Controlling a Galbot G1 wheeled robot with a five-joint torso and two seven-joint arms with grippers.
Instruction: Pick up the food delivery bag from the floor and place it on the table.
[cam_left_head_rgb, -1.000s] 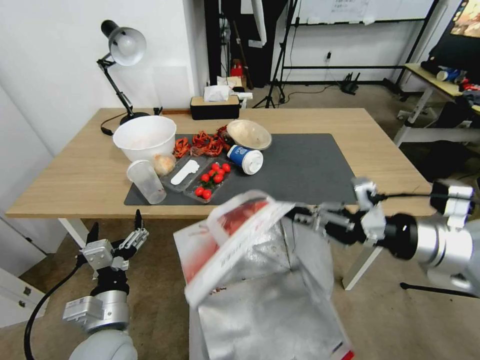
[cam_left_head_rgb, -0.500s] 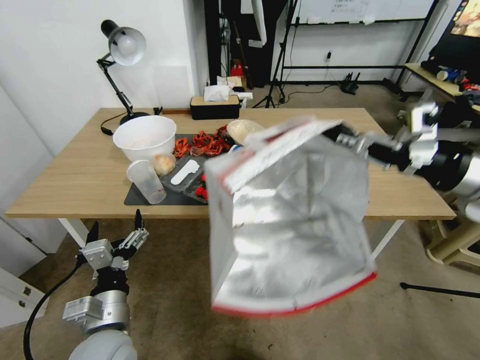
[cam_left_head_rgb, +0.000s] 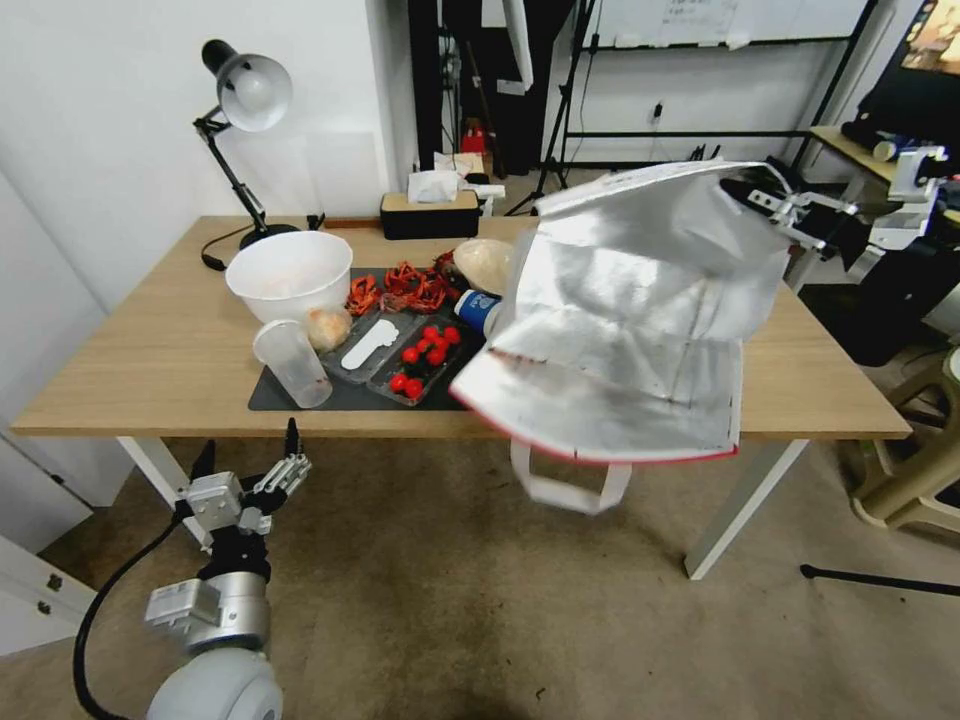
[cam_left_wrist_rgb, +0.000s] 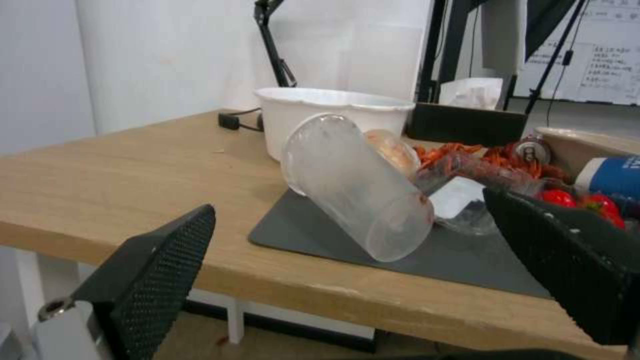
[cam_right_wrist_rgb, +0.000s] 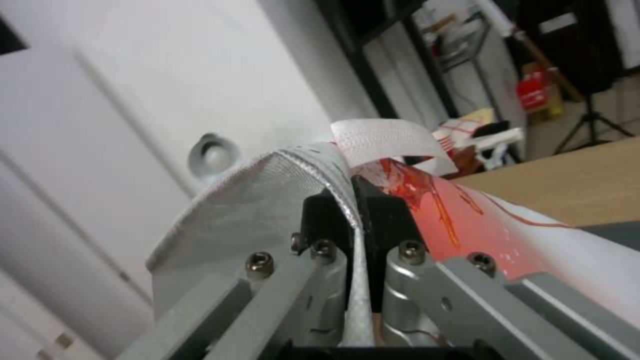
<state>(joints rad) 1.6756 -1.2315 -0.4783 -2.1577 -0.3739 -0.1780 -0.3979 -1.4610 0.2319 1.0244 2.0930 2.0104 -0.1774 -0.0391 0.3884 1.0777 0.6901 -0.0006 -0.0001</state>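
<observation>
Left gripper (cam_left_head_rgb: 248, 460) low by the table's (cam_left_head_rgb: 160, 350) front left corner, fingers apart, holding nothing. Bag (cam_left_head_rgb: 630, 310) hangs tilted above the table's right half, foil showing, strap dangling past the front edge. Right gripper (cam_left_head_rgb: 775, 205) clamped on the bag's rim.
</observation>
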